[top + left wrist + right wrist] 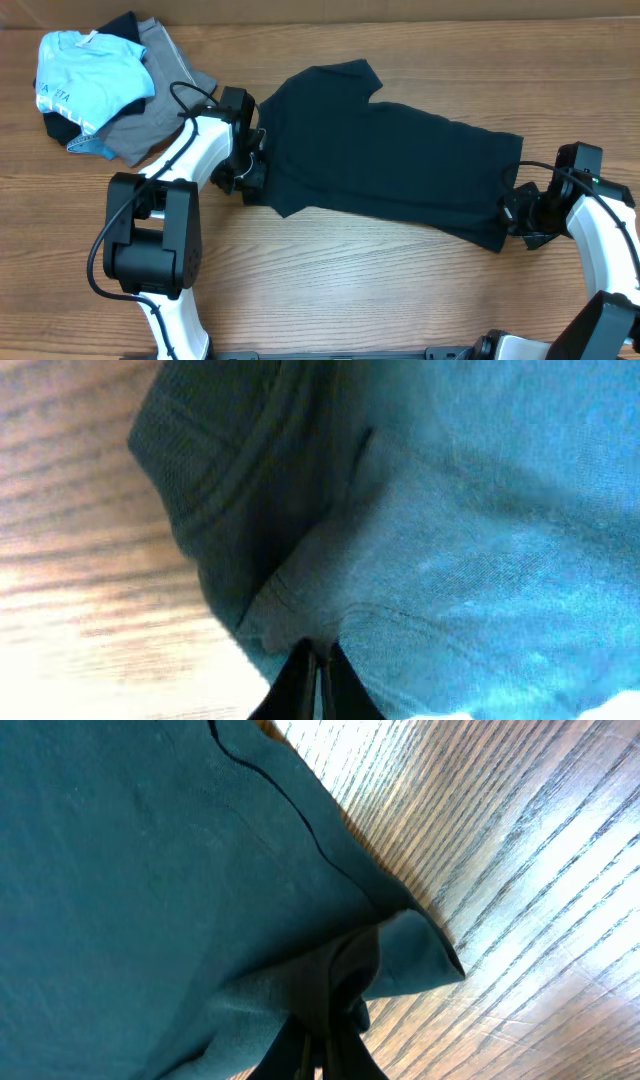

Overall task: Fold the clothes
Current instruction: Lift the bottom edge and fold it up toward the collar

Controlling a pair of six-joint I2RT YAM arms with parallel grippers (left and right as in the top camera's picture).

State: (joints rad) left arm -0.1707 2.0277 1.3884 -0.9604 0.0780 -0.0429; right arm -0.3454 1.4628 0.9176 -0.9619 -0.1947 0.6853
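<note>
Garments lie in two places on the table [350, 290]. One very dark T-shirt [385, 160] is spread out flat across the middle, alone. A heap sits at the far left corner, well apart from it. The heap holds one light-blue shirt [90, 80] with white lettering on top, one grey garment [170, 100] beneath and beside it, and some dark cloth [120, 25] showing at the back and front edges (whether that is one piece or more cannot be told).

The T-shirt runs lengthwise from left to right, with one short sleeve pointing toward the far side. Its body slants slightly toward the near right, and the fabric lies mostly smooth.

There are two arms and two hands, one at each end of the T-shirt. The left hand [250, 170] is at the left end. In its wrist view the two fingertips are pressed together with a pinch of the fabric between them, just below a ribbed, stitched edge, and bare wood shows to the side. The right hand [512, 208] is at the right end, at the near corner of the hem. Its wrist view shows the fingers closed on a bunched fold of the same cloth, and a small corner of cloth sticks out past them over the wood grain.
</note>
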